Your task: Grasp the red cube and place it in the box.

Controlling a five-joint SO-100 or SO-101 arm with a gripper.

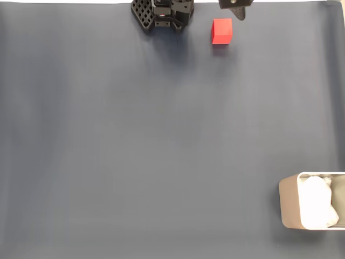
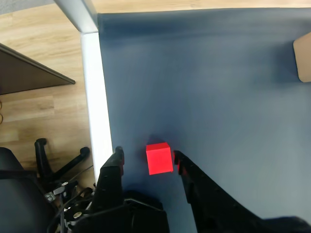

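Wrist view: jaws wide around small matte red cube [image 2: 159, 158], nearer right finger; uneven closure risks shoving it aside.

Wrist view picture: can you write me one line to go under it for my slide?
Open gripper on the blue mat, red cube sitting between its two black fingers.

- No text, label, brand, number or sign is showing legibly anywhere in the fixed view or the wrist view.
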